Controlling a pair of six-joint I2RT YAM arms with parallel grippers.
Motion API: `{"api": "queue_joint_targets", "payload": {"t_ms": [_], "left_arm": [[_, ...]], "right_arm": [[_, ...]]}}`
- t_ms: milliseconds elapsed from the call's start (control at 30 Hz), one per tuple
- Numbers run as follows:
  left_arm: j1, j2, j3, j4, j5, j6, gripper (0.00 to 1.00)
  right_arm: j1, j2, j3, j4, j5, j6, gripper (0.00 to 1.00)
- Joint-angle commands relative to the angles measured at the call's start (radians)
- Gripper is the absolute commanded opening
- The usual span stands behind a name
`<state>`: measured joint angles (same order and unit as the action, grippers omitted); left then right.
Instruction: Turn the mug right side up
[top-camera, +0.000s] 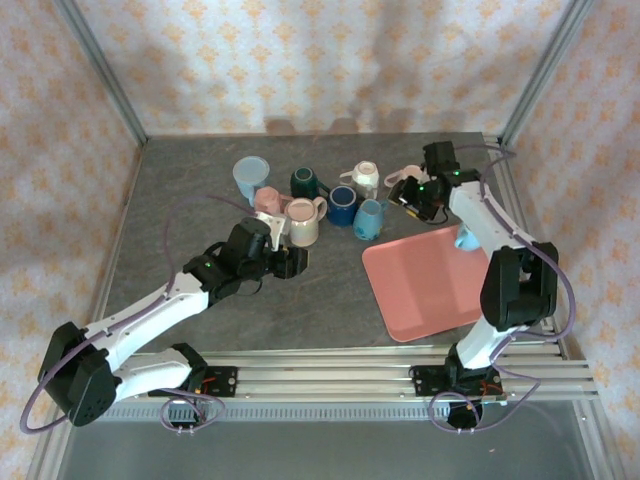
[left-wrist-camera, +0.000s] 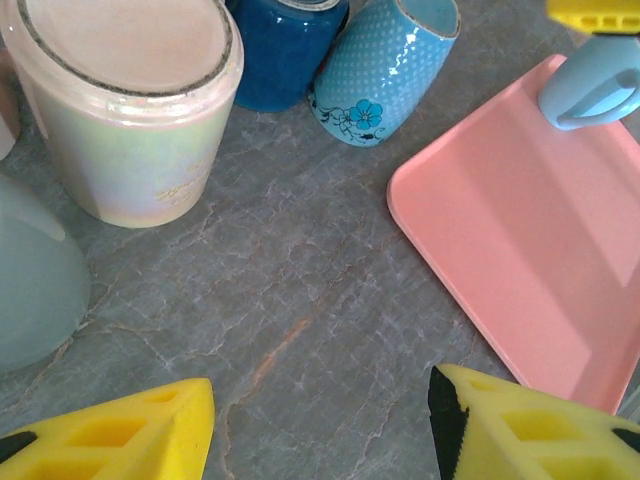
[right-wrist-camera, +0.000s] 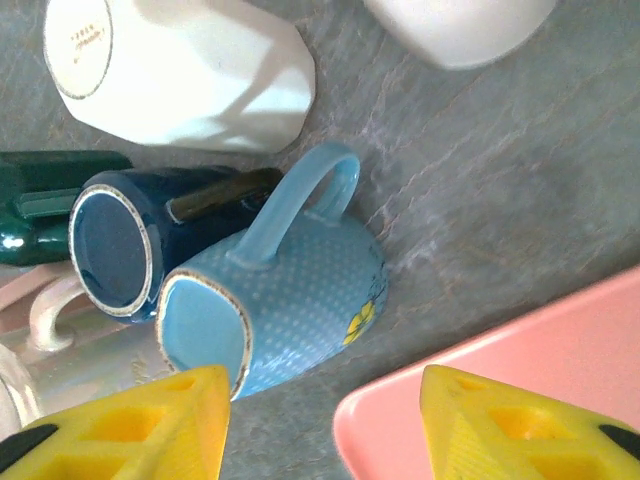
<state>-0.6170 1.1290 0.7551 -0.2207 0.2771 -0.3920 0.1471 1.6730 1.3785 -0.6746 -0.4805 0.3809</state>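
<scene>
Several mugs crowd the middle of the table. A light blue dotted mug (right-wrist-camera: 290, 300) (top-camera: 370, 218) (left-wrist-camera: 385, 70) stands upside down beside a dark blue mug (right-wrist-camera: 130, 250) (top-camera: 342, 205), base end facing the right wrist camera. My right gripper (right-wrist-camera: 325, 425) (top-camera: 412, 203) is open and empty, hovering just beside that dotted mug and over the pink tray's corner. A cream mug (left-wrist-camera: 130, 110) (top-camera: 303, 222) stands upside down. My left gripper (left-wrist-camera: 320, 430) (top-camera: 298, 262) is open and empty over bare grey table, short of the cream mug.
The pink tray (top-camera: 430, 285) (left-wrist-camera: 520, 230) lies at the right, with a pale blue mug (top-camera: 465, 238) (left-wrist-camera: 590, 85) at its far corner. A white mug (right-wrist-camera: 180, 75), a green mug (top-camera: 305, 182) and a pale blue cup (top-camera: 250, 178) stand behind. Metal frame posts edge the table.
</scene>
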Motion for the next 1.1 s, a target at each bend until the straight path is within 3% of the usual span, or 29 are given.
{"api": "queue_joint_targets", "payload": {"t_ms": [0,233,500,700,1067], "left_arm": [[0.005,-0.001,0.022,-0.005,0.012,0.024,0.60],[0.005,-0.012,0.012,-0.031,0.006,0.042,0.59],[0.005,-0.014,0.011,-0.029,0.002,0.032,0.59],[0.005,-0.006,0.014,-0.027,0.005,0.034,0.59],[0.005,-0.020,0.001,-0.030,0.003,0.028,0.59]], "right_arm": [[-0.003,0.048,0.081,-0.059,-0.060,-0.224,0.53],[-0.021,0.201,0.228,-0.138,-0.070,-0.307,0.42],[-0.019,0.294,0.256,-0.093,-0.128,-0.171,0.11],[0.001,0.315,0.234,-0.070,-0.151,-0.128,0.04],[0.053,0.295,0.202,-0.087,-0.154,-0.107,0.01]]}}
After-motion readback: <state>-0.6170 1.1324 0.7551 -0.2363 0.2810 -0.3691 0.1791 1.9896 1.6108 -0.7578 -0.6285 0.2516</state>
